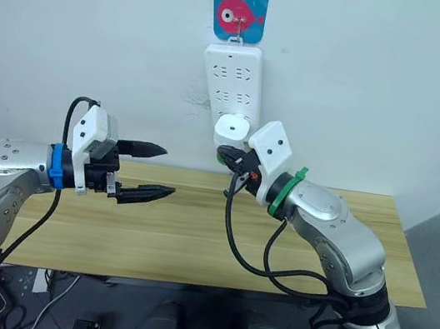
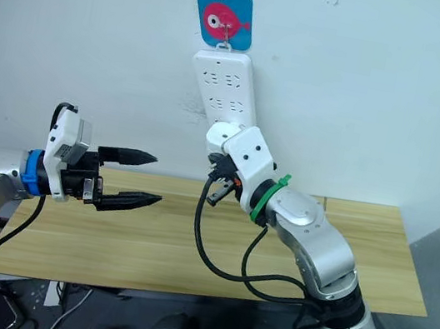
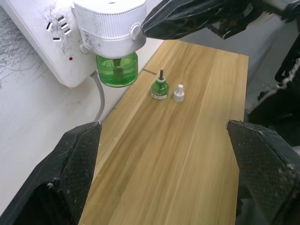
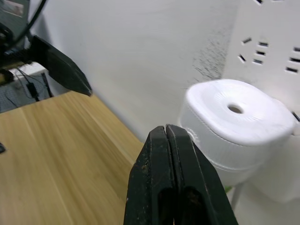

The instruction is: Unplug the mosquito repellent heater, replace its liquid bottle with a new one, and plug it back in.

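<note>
Right claw (image 4: 169,136) clenched beside heater (image 4: 239,124); left claw (image 1: 149,171) released; left wrist reveals spare bottle (image 3: 160,88), cap (image 3: 178,93).

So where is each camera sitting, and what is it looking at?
Left eye view: on the head, looking forward and down at the power strip on the wall and the wooden table; both arms show.
Right eye view: beside it, same scene.
Left wrist view: on the left arm, past its open left gripper toward the mosquito repellent heater, a small green bottle and a white cap.
Right wrist view: on the right arm, its shut right gripper close beside the heater.
Both wrist views share the heater.
</note>
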`<state>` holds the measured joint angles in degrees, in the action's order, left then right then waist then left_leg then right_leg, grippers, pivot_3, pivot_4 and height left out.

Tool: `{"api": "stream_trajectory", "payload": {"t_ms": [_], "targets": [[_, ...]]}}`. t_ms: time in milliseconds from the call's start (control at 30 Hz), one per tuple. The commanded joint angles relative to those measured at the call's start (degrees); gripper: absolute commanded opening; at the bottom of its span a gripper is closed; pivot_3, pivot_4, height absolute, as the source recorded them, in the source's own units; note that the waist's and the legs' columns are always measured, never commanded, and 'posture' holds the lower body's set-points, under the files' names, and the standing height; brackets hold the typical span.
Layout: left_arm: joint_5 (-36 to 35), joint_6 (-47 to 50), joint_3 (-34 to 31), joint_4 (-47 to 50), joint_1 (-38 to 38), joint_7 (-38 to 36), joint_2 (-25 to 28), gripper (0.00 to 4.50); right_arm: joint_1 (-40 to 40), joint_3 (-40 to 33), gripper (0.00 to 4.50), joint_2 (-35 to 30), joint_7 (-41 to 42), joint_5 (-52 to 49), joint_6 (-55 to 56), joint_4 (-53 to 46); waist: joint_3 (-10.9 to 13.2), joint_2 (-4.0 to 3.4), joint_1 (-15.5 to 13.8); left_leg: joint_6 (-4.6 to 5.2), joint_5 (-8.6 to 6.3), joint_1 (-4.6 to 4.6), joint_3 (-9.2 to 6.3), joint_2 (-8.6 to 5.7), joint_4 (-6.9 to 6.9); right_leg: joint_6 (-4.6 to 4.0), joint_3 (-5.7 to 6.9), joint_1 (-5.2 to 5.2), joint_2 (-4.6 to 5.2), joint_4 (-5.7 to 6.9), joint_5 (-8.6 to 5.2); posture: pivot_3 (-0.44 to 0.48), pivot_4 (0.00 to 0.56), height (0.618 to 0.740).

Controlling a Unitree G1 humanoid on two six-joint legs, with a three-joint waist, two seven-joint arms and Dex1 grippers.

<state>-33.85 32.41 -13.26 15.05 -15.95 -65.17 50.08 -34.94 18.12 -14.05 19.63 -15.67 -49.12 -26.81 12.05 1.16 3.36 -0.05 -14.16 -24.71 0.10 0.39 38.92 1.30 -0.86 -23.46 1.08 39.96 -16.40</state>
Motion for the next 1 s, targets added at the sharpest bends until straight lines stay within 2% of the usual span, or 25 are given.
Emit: {"api": "stream_trajectory", "payload": {"t_ms": [33,1000], "targets": [[-0.5,-0.8,-0.3,0.4,-1.4,0.5,0.3,4.5,-0.7,-0.6,0.02,-0.2,0.0,1.5,1.9,-0.8,0.0,0.0,0.0,0.0,0.0,0.0,0.0,0.0,0.0,0.0,0.0,0.0,0.0,0.0,0.0,-0.074,0.182,0.74],[-0.4,-2.0,2.4,-0.8,-3.6,0.4,-0.4,4.5,-0.4,0.8,0.02,2.0,0.3,7.1,4.2,3.2,0.0,0.0,0.0,0.0,0.0,0.0,0.04,0.0,-0.01,-0.01,-0.02,-0.01,0.0,0.0,0.0,-0.079,0.178,0.74]]}}
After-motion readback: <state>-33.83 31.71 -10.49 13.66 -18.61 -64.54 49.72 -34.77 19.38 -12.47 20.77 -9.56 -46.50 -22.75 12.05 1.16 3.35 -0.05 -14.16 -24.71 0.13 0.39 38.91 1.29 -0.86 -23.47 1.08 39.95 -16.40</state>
